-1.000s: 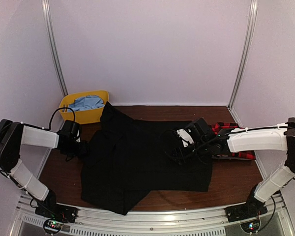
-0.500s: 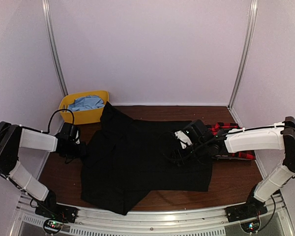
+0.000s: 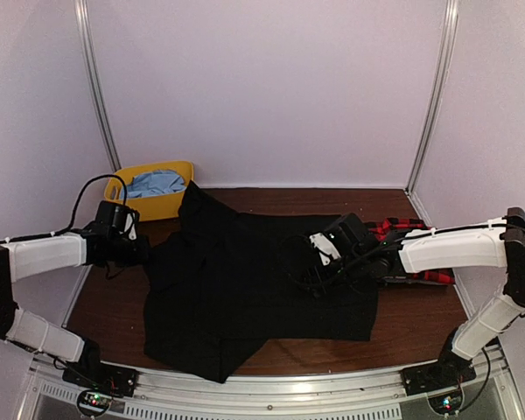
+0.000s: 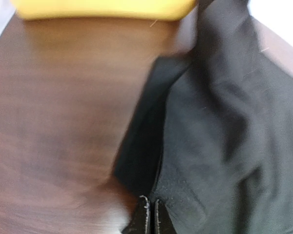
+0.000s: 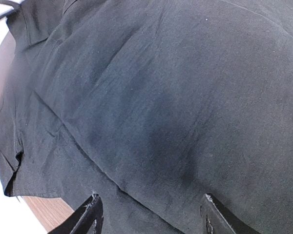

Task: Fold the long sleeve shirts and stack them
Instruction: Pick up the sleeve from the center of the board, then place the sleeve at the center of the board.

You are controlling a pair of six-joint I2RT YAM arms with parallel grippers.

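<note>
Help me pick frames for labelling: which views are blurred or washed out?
Left wrist: blurred, yellow bin and table streaked. Right wrist: crisp on the black shirt, left corners blown white. Top external: evenly lit, shirt folds lost in darkness.

- left arm (image 3: pixel 45 254) reaches in from the left, forearm near level
- left gripper (image 4: pixel 147 213) pinched tight on black shirt (image 4: pixel 224 146) edge
- right arm (image 3: pixel 455 248) stretched inward, right gripper (image 5: pixel 150 204) spread wide
</note>
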